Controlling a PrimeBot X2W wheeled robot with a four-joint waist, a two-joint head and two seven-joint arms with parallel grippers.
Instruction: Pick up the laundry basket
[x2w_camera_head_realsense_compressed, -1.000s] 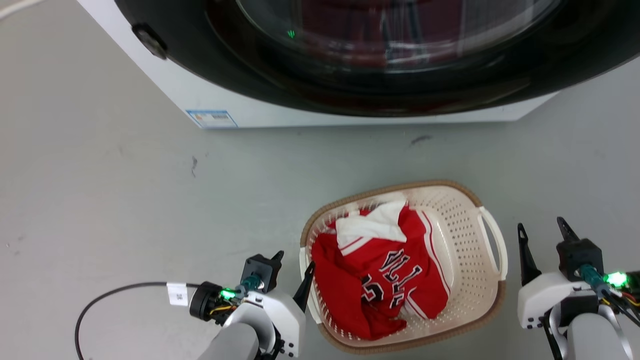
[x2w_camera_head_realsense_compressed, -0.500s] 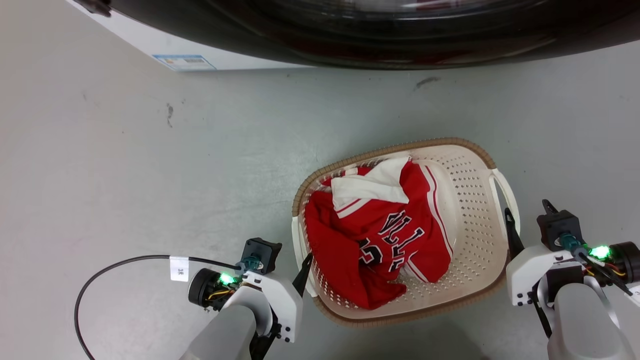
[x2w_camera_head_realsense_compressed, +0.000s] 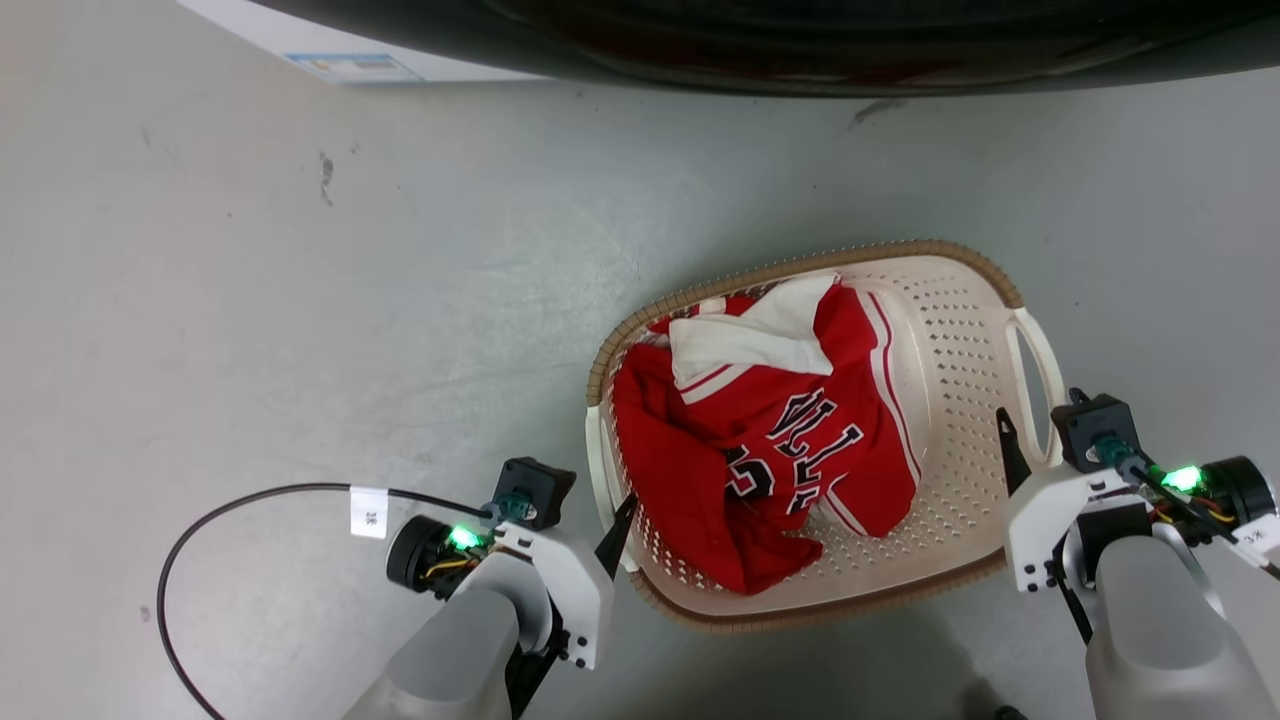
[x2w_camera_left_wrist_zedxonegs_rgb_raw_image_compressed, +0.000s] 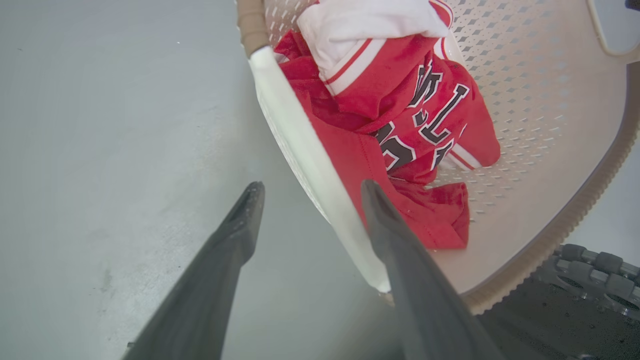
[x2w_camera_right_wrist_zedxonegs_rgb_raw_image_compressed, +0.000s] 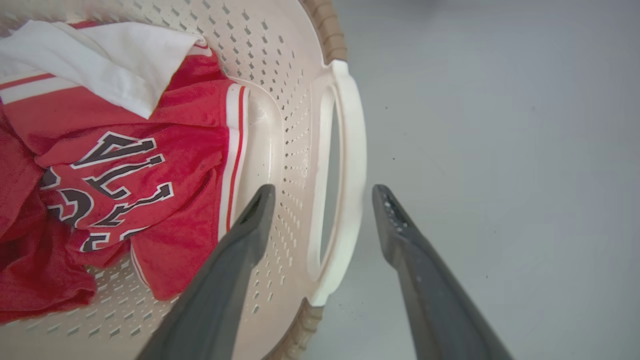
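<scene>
- A black cable (x2w_camera_head_realsense_compressed: 250, 495) looped over the grey floor (x2w_camera_head_realsense_compressed: 300, 300), well to the left of the laundry basket (x2w_camera_head_realsense_compressed: 960, 340), and ran to the left arm's wrist.
- The left gripper (x2w_camera_left_wrist_zedxonegs_rgb_raw_image_compressed: 312, 186) sat at the basket's left side, released. Its two dark fingers were spread, one over bare floor outside the basket and the other inside, above the cloth. The white left handle (x2w_camera_left_wrist_zedxonegs_rgb_raw_image_compressed: 300, 135) lay between them, unsqueezed.
- The laundry basket sat upright on the floor between the two grippers. The washing machine (x2w_camera_head_realsense_compressed: 800, 40) lay beyond the basket's far rim, apart from it.
- A red jersey (x2w_camera_head_realsense_compressed: 780, 440) with white trim and black-and-white lettering lay crumpled inside the basket, heaped towards its left half. The perforated right part of the basket's inside was bare.
- The white right handle (x2w_camera_right_wrist_zedxonegs_rgb_raw_image_compressed: 350, 150) looped out from the basket's right wall, with floor showing through its slot.
- The right gripper (x2w_camera_right_wrist_zedxonegs_rgb_raw_image_compressed: 324, 189) sat at the basket's right side, likewise released. Its fingers were apart, one inside near the perforated wall and the other outside over the floor, with the right handle between them. Whether either finger touched the handle could not be told.
</scene>
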